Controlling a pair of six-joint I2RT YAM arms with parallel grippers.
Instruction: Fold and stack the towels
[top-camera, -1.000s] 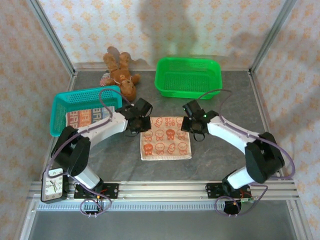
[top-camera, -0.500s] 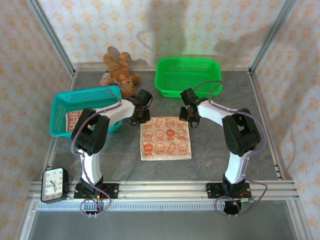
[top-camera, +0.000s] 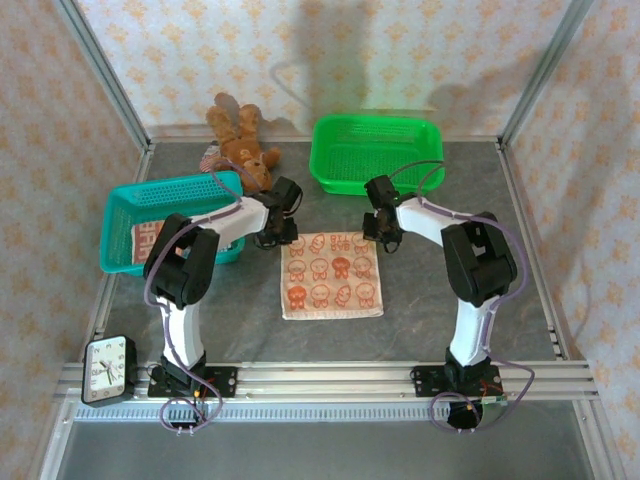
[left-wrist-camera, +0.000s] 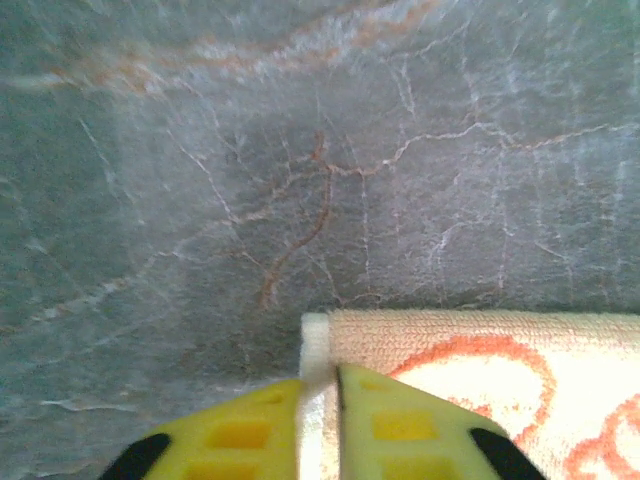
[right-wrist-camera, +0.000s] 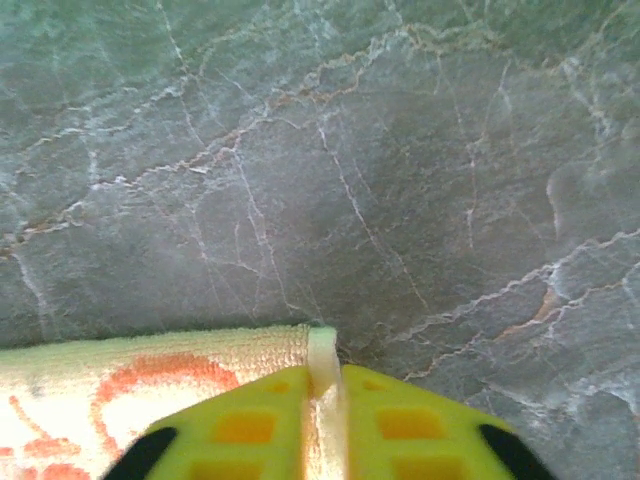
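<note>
Towel (top-camera: 332, 276) with the orange print lies flat on the table (top-camera: 240, 320), midway between my two arms, so I'll place everything else from it. At its far left corner the left gripper (left-wrist-camera: 320, 385) has its yellow jaws almost together, just opening at the white hem. At the far right corner the right gripper (right-wrist-camera: 325, 375) is opening at the hem the same way. To fold from here cleanly, I judge both corners should lift level and travel toward the near edge together, so the hems meet square and the cloth doesn't skew. Left of the towel, the teal basket (top-camera: 125, 200) holds a second towel (top-camera: 150, 238), also orange-printed. Beyond the towel's far right corner, the green basket (top-camera: 320, 165) looks empty.
</note>
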